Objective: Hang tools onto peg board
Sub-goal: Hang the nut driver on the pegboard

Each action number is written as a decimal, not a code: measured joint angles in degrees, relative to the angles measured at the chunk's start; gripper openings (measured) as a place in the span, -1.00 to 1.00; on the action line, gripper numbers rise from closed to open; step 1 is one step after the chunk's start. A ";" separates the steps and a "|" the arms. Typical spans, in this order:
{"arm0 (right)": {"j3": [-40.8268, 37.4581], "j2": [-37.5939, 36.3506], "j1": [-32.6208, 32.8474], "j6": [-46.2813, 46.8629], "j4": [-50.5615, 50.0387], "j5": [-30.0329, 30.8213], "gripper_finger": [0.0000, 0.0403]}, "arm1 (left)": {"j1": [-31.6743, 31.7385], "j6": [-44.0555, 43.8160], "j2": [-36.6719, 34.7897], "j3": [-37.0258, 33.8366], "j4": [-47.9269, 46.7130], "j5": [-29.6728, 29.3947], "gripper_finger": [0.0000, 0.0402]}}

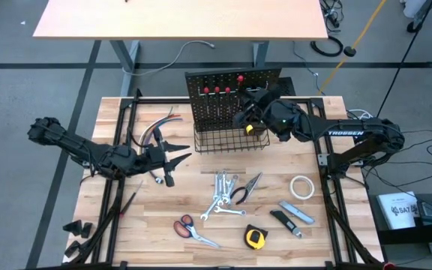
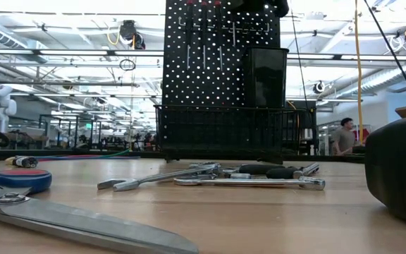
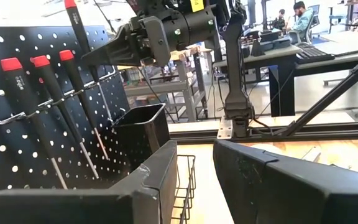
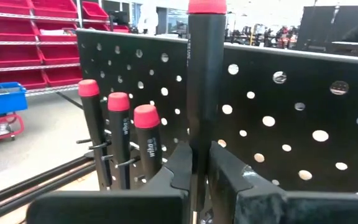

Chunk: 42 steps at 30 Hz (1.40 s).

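Your right gripper is clamped on a screwdriver, held upright just before the peg board. Three hung screwdrivers crowd one side; bare holes lie on the other. Your left gripper waits apart over the table, jaws partly spread and empty, with loose tools beyond it.
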 joint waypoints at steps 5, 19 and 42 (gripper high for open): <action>-0.02 1.27 -0.46 0.00 0.33 0.96 -0.92 | 0.00 -0.24 0.00 0.00 0.02 0.00 -0.45; -0.02 3.08 -1.15 -0.63 0.34 2.16 -0.76 | 0.00 -0.27 -0.02 0.00 -0.02 0.00 -0.45; -0.02 0.10 1.16 -9.19 -0.60 9.69 -0.23 | 0.00 -0.28 -0.02 -0.01 -1.31 0.00 -0.45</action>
